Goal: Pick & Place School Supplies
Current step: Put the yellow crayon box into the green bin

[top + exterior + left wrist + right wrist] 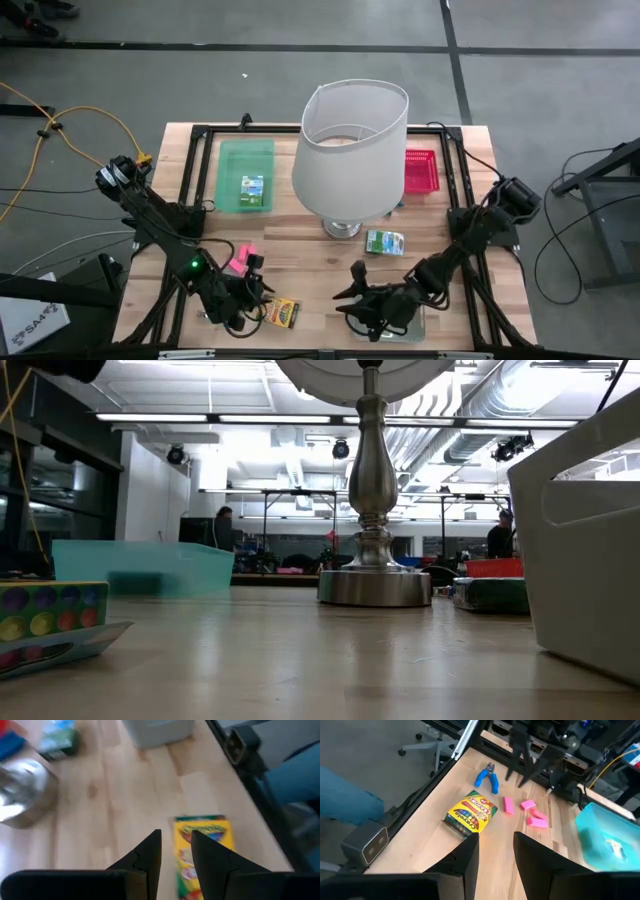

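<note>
A yellow crayon box lies flat near the table's front edge. Pink erasers lie left of it, and a blue-handled tool lies beside them. A green printed box rests by the lamp base; another sits in the green tray. My left gripper hovers open just above and left of the crayon box. My right gripper is open to the right of that box, pointing toward it, with nothing between its fingers.
A lamp with a big white shade and a metal base stands mid-table. A red tray is at the far right, and a clear grey tray lies under my right arm. People stand in the room behind.
</note>
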Robot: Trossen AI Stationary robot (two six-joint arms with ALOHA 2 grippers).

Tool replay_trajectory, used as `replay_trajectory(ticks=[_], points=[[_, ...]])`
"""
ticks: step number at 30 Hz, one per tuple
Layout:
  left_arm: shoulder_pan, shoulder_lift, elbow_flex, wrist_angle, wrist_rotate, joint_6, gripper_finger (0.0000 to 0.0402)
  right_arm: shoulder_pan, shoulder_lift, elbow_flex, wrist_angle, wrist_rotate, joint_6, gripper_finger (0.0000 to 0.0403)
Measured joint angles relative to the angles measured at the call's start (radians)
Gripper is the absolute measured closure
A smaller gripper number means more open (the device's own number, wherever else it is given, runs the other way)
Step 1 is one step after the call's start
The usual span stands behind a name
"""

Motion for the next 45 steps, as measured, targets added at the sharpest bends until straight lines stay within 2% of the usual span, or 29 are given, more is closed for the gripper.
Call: replay_trajectory(ticks=[9,14,16,25,34,45], points=[[-0.026,0.005,0.000,-0.127,0.153,-0.242,0.0302,-0.006,0.000,0.000,0.001,-0.005,0.004,0.0289],[-0.021,0.054,0.000,-0.134,0.202,-0.271,0.0302,-0.012,0.000,0.000,0.011,-0.011,0.027,0.0289],[-0.016,0.083,0.000,-0.133,0.224,-0.270,0.0302,-0.023,0.000,0.000,-0.003,-0.050,0.051,0.0289],[-0.016,0.197,0.001,-0.030,0.239,-0.273,0.0302,-0.088,0.006,0.000,-0.027,-0.196,0.103,0.0289],[-0.001,0.260,0.006,0.008,0.235,-0.278,0.0302,-0.114,0.034,0.000,-0.021,-0.231,0.101,0.0289],[0.088,0.275,0.005,-0.008,0.221,-0.277,0.0302,-0.128,0.051,0.000,-0.031,-0.311,0.145,0.0289]])
